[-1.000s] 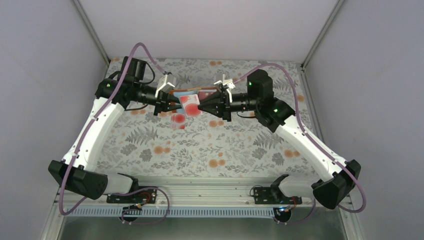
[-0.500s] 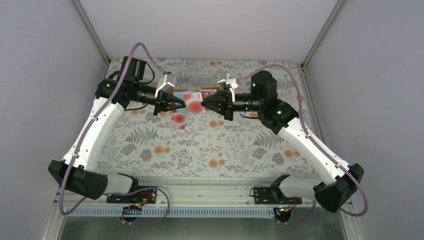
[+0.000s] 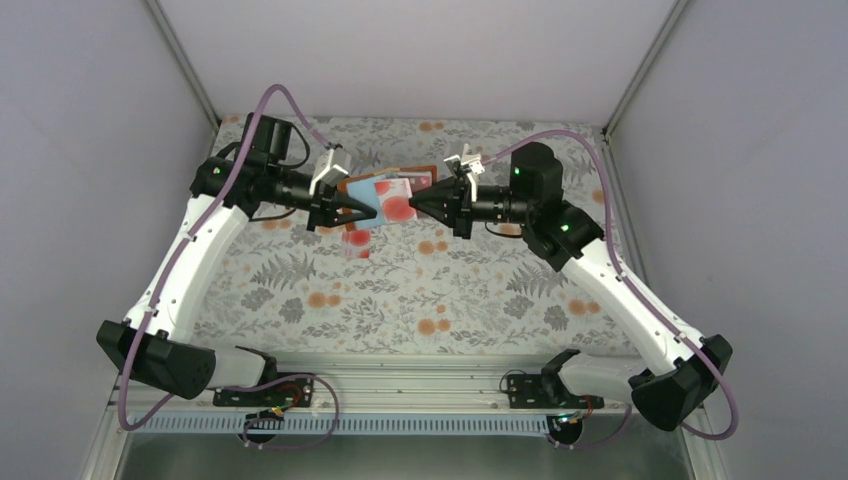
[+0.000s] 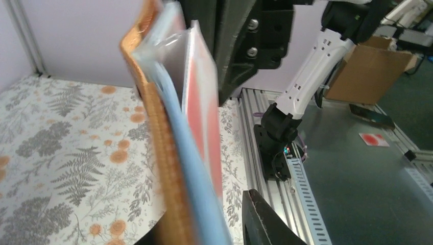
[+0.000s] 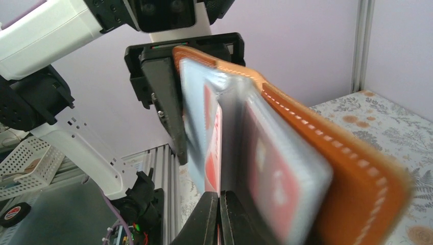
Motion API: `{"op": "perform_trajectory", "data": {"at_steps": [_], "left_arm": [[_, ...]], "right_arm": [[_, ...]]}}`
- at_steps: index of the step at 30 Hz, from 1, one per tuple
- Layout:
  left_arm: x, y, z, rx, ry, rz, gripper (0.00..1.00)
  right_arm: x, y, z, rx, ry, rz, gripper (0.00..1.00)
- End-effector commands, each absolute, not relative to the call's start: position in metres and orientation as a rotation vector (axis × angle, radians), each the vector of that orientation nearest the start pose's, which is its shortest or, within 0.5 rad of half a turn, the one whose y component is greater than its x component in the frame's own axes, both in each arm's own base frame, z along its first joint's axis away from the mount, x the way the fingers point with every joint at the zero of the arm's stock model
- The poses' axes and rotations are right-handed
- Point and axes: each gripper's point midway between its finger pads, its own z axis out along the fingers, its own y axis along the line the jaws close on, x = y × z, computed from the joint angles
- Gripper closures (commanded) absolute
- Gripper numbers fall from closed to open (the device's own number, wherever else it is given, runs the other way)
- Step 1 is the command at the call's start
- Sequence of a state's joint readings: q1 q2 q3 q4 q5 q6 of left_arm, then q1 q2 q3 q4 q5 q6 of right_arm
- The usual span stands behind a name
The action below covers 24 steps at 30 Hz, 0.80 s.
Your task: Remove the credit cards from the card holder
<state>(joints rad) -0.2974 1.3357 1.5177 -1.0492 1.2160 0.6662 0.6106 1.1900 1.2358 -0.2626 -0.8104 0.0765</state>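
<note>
In the upper middle of the top view, the holder (image 3: 362, 190) hung open in the air above the tabletop (image 3: 400, 290), between the two tools. Its brown cover faced the far side and its grey-blue sleeves (image 5: 196, 102) fanned out toward the near side.

The left tool (image 3: 358, 211) reached in from the left, with the holder's left edge between its fingers. In the left wrist view both fingers showed at the bottom edge, one mostly hidden behind the brown cover, and a thin strip of tabletop was visible between the other and the sleeves. Whether that tool was really pinching the holder could not be told.

The right tool (image 3: 413, 204) came in from the right, its fingers closed on the blotched card (image 3: 396, 207). The right wrist view showed the fingers pressed together at the bottom of the frame, with the card's thin edge rising from between them. The card's far end looked to be in among the sleeves, though how deep was unclear.

A red card (image 5: 270, 178) sat inside another sleeve, just inside the stitched cover at the right of that view.

A loose card (image 3: 357, 241), pale with red blotches, lay flat on the tabletop just below the left tool in the top view. It was apart from both tools and from the holder.
</note>
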Motion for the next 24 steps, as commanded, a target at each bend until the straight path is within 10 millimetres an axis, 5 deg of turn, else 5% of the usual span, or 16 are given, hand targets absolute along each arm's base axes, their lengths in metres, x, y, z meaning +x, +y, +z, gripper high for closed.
{"op": "perform_trajectory", "data": {"at_steps": [1, 5, 11, 15, 24], "left_arm": [[0.198, -0.236, 0.384, 1.394, 1.391, -1.281, 0.71], [0.194, -0.237, 0.389, 1.378, 1.355, -1.371, 0.61], [0.214, -0.242, 0.381, 1.329, 1.443, -1.355, 0.70], [0.221, -0.242, 0.376, 1.319, 1.481, -1.314, 0.96], [0.213, -0.239, 0.374, 1.349, 1.470, -1.279, 0.98]], "right_arm": [[0.227, 0.304, 0.398, -1.006, 1.516, 1.208, 0.96], [0.228, 0.308, 0.395, -1.019, 1.519, 1.232, 0.96], [0.210, 0.317, 0.392, -1.134, 1.460, 1.325, 0.96], [0.204, 0.321, 0.389, -1.173, 1.444, 1.343, 0.96], [0.210, 0.304, 0.385, -1.151, 1.484, 1.255, 0.96]]}}
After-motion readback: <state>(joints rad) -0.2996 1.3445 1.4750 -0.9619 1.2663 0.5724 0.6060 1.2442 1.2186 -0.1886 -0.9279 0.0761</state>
